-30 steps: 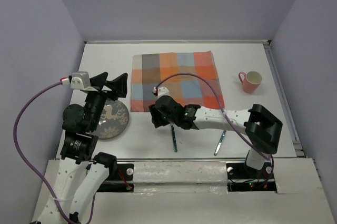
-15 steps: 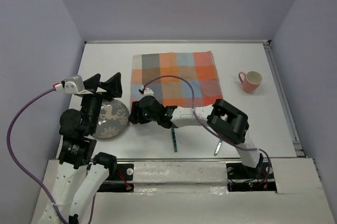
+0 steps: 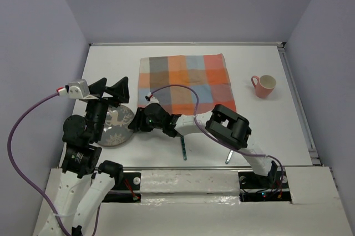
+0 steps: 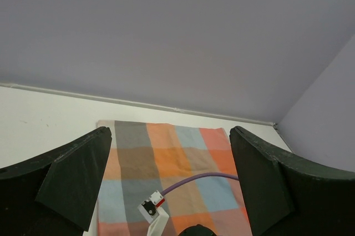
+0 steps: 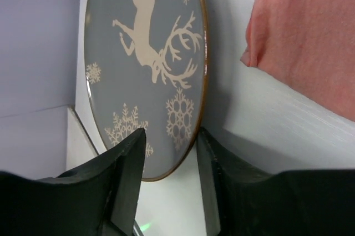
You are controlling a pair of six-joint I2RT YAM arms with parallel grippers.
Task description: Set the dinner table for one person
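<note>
Reaching arm, top view: the right arm stretches leftward over the desk [image 3: 111,64]. Its right end effector [image 3: 135,123] sits at the right edge of the grey plate [image 3: 117,131]; the finger gap cannot be read from here.
Left arm, top view: the left end effector [image 3: 113,88] is raised above the plate, fingers wide, holding nothing.
Desk, top view: it is white and carries everything. The checkered cloth [image 3: 186,83] lies at centre back and the pink cup [image 3: 264,86] stands apart to its right.
Utensils, top view: 2 lie near the front edge, the left utensil [image 3: 183,148] well apart from the right utensil [image 3: 232,150].
Left wrist view: the left end effector [image 4: 171,136] gapes wide and empty. The cloth [image 4: 166,158] lies on the desk [image 4: 44,114] below it.
Right wrist view: the right end effector [image 5: 170,136] has a narrow gap, with the rim of the reindeer-patterned plate [image 5: 144,69] lying inside it. Whether the fingers [image 5: 125,186] touch the plate cannot be told. A corner of the cloth [image 5: 299,41] lies just beside.
</note>
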